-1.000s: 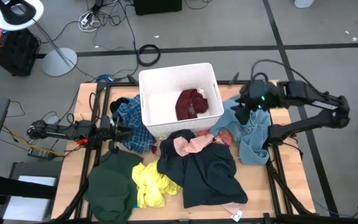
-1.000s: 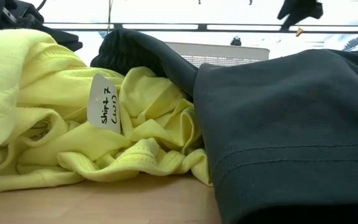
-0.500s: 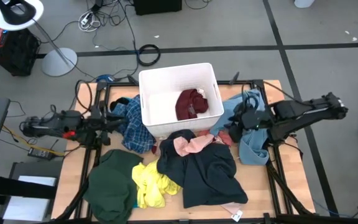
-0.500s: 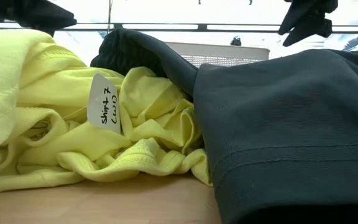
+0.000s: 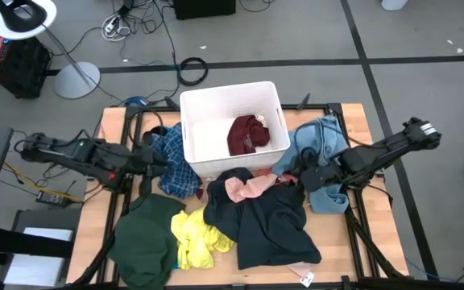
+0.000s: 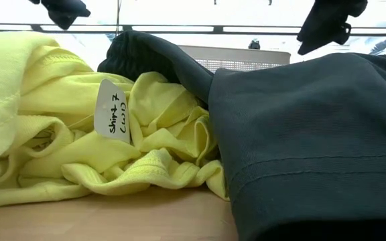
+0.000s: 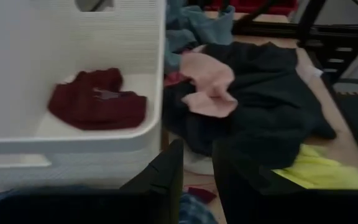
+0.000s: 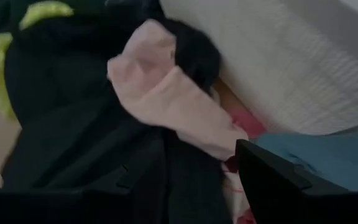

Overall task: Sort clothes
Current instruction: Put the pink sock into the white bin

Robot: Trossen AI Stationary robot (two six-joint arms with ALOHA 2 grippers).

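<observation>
The clothes lie in a heap on the table: a dark navy garment [image 5: 268, 221], a pink one [image 5: 248, 187] on top of it, yellow [image 5: 196, 238], dark green [image 5: 147, 234], blue plaid [image 5: 176, 161] and light blue denim [image 5: 325, 153]. A maroon garment [image 5: 246, 133] lies in the white bin [image 5: 196, 105]. My left gripper [image 5: 158, 165] hovers open, with a narrow gap, over the plaid garment. My right gripper [image 5: 290, 173] hovers open just right of the pink garment [image 8: 173, 99], beside the denim.
The bin stands at the table's far middle, between the two arms. In the low view the yellow garment [image 6: 79, 134] carries a paper tag [image 6: 111, 110], and the dark garment [image 6: 313, 147] fills the right. Bare wood shows along the table's left and right edges.
My right gripper has come from over the denim by the bin's right wall toward the table's near edge and left, down toward the pink garment. My left arm has changed its pose, while its gripper stays over the plaid garment. No garment has moved.
</observation>
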